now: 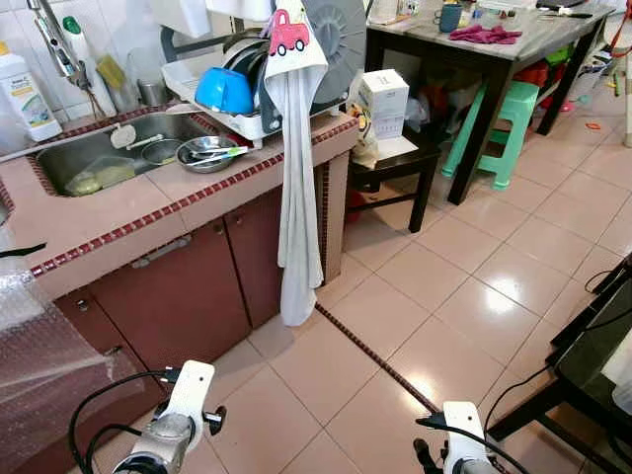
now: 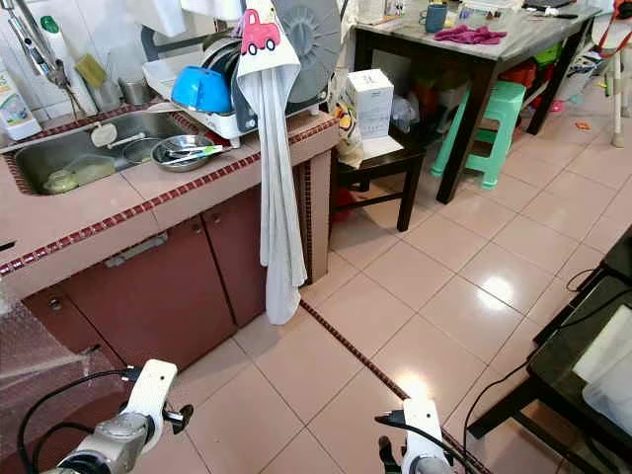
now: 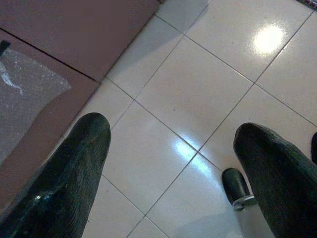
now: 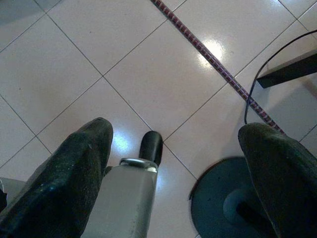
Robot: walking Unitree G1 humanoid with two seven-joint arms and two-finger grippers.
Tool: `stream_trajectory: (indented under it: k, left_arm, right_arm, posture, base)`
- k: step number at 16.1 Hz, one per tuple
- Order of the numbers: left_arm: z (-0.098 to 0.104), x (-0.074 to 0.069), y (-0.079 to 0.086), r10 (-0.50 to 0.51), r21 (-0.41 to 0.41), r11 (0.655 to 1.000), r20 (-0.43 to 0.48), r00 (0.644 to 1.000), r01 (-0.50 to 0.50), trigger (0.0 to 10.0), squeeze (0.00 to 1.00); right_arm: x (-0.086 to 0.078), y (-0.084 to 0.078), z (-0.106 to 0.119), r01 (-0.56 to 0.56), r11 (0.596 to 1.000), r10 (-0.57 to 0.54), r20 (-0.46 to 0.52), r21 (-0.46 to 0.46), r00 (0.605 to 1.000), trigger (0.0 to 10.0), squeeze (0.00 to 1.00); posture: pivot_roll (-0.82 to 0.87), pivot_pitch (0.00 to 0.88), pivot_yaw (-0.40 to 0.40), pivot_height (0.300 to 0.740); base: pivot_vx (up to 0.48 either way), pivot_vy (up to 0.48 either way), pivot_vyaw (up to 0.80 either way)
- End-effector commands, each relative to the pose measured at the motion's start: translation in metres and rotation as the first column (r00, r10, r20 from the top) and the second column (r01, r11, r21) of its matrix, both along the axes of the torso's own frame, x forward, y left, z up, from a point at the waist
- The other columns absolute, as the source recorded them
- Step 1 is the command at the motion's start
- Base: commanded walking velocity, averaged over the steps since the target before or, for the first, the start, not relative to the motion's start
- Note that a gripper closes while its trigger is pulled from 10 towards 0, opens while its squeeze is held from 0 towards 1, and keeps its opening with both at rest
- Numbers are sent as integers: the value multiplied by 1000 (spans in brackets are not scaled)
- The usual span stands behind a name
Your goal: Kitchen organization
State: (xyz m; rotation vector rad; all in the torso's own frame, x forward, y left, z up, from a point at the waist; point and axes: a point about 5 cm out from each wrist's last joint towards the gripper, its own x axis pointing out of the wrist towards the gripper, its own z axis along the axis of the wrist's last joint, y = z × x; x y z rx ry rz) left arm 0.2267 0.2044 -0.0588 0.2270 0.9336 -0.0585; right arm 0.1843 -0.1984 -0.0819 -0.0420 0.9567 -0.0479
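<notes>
A pink tiled counter (image 1: 188,202) with a steel sink (image 1: 104,158) runs along the left. By the sink sits a steel bowl (image 1: 205,153) holding utensils. Behind it a white dish rack (image 1: 222,114) holds a blue bowl (image 1: 224,91) and plates. A long white towel (image 1: 296,197) hangs from the rack down the cabinet front. Both silver arms (image 1: 173,425) (image 1: 459,439) hang low at the picture's bottom edge. In the wrist views my left gripper (image 3: 171,163) and right gripper (image 4: 173,163) are open over the floor tiles, holding nothing.
A dark table (image 1: 538,44) with a purple cloth (image 1: 484,35) and a mug (image 1: 450,17) stands at the back right, a green stool (image 1: 509,118) under it. A white box (image 1: 383,104) rests on a low dark stool. Black furniture (image 1: 592,355) and cables lie at right, bubble wrap (image 1: 39,365) at left.
</notes>
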Motion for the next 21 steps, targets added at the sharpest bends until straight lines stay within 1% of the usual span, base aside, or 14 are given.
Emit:
stream_trajectory:
  k: [1, 21]
  left_arm:
    - [-1, -3, 5, 15, 14, 1000, -10, 1000, -15, 10000, 0]
    - [0, -2, 6, 16, 12, 1000, -12, 1000, -16, 10000, 0]
  right_arm:
    - [-2, 2, -2, -7, 1000, 8, -19, 8, 1000, 10000, 0]
    - [-3, 2, -2, -24, 1000, 24, -26, -3, 999, 10000, 0]
  posture:
    - [-23, 0, 69, 740]
    - [-24, 0, 72, 740]
  base:
    - [0, 0, 0]
    - [0, 0, 0]
